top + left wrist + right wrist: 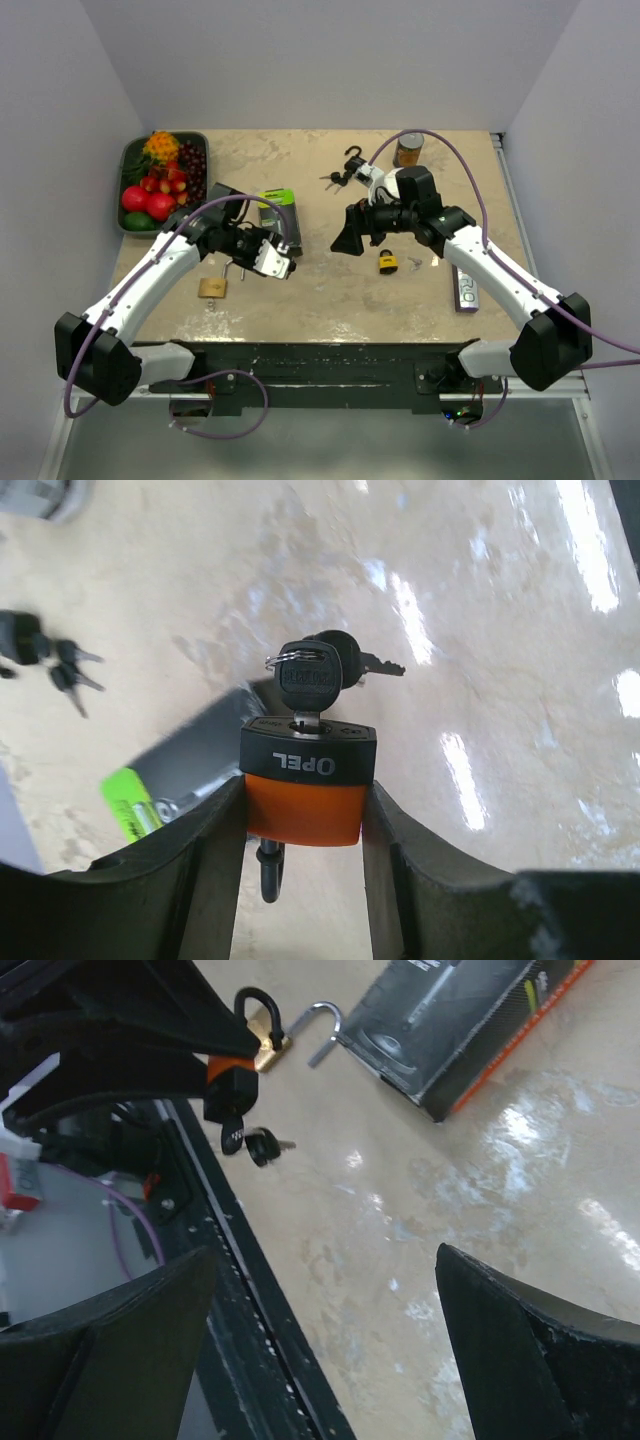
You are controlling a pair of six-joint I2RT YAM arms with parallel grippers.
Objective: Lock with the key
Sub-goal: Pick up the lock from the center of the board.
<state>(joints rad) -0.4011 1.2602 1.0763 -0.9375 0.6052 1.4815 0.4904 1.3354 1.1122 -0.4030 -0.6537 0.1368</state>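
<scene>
Clamped and ready for the turn

Above: my left gripper (280,262) left of centre, right gripper (345,240) beside it, spread wide. Left wrist: fingers (200,880) clamp the orange padlock (305,790), key (310,680) in its slot. Right wrist: key looks small, stiff, slick; I'd pinch its flat head.

Place: we see a robot lab test cell.
Walls: plain white panels (330,60) box in the marbled counter (330,290).
Rig: left arm (150,280) and right arm (500,265) bolted at its edge.
</scene>
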